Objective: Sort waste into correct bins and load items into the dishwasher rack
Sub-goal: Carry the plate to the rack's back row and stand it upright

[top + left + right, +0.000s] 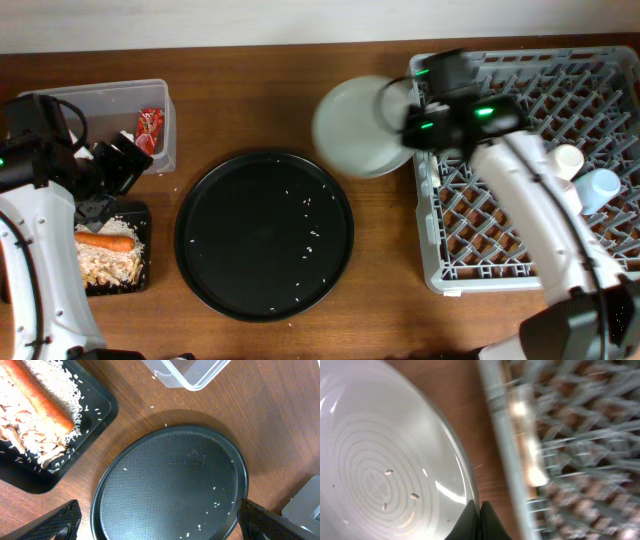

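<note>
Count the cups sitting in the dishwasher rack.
2. A small white cup and a light-blue cup lie side by side near the rack's right edge in the overhead view; the right arm could hide more.

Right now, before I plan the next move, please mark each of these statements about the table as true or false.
1. The right gripper is shut on the rim of the white plate. True.
2. The red wrapper lies on the white plate. False: it is in the clear tub.
3. The carrot lies in the flat black tray, among rice-like crumbs. True.
4. The dishwasher rack holds no cups. False: a white cup and a light-blue cup are in it.
5. The left gripper is open and holds nothing. True.
</note>
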Motion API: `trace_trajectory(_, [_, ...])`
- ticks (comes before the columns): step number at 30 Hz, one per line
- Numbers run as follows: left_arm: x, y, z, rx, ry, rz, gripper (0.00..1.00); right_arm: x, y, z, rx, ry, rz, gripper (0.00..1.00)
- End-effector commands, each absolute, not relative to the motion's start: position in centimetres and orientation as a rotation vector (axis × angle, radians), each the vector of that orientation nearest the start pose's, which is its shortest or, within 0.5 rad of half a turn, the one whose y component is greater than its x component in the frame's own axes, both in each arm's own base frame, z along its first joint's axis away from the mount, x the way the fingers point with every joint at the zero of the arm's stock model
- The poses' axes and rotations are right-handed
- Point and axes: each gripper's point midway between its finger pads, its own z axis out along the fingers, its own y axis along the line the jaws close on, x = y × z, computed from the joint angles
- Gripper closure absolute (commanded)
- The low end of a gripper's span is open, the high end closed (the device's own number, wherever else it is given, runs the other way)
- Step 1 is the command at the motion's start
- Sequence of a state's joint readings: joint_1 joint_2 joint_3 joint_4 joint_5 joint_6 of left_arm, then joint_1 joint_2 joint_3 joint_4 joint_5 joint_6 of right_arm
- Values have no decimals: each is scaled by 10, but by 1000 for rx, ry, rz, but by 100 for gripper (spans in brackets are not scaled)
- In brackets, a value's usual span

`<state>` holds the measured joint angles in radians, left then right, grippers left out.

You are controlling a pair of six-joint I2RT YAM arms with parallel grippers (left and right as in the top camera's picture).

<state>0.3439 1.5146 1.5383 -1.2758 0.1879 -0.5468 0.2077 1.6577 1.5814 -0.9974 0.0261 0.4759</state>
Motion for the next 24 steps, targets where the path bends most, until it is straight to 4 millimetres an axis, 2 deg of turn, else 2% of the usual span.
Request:
trace_trajectory(1, [316,80,214,-1181,2565,-319,1,408,-9,213,518,2570,81,96])
trace_trajectory(2, [316,80,214,-1181,2565,-319,1,407,-41,214,596,2543,48,96])
trace_trajectory(4, [316,80,214,-1181,2565,-319,1,403,-89,216,705,2497,0,96])
trace_trajectory(6, [316,80,214,-1181,2565,-319,1,395,-127,217,804,2459,-32,96])
trace_trajectory(7, [316,80,214,-1181,2565,-319,1,392,-136,217,822,2455,-33,96])
trace_trajectory(10, [316,80,214,-1181,2565,-319,1,391,-147,219,831,2436,-38,96])
trace_trajectory(12, [316,80,214,-1181,2565,-319,1,400,-151,225,771,2408,-61,96])
trace_trajectory(16, [316,80,214,-1181,2565,-319,1,400,-183,235,800,2333,-288,96])
trace_trajectory(18, [316,80,214,-1181,2565,-319,1,407,-190,238,778,2306,-323,96])
trace_trajectory(19, [316,80,214,-1181,2565,-319,1,413,-192,236,775,2296,-322,96])
trace_trajectory(20, [316,80,214,-1181,2565,-319,1,423,-195,225,771,2300,-325,96])
trace_trajectory(24, [316,80,214,-1181,2565,-319,1,437,-201,200,747,2335,-345,96])
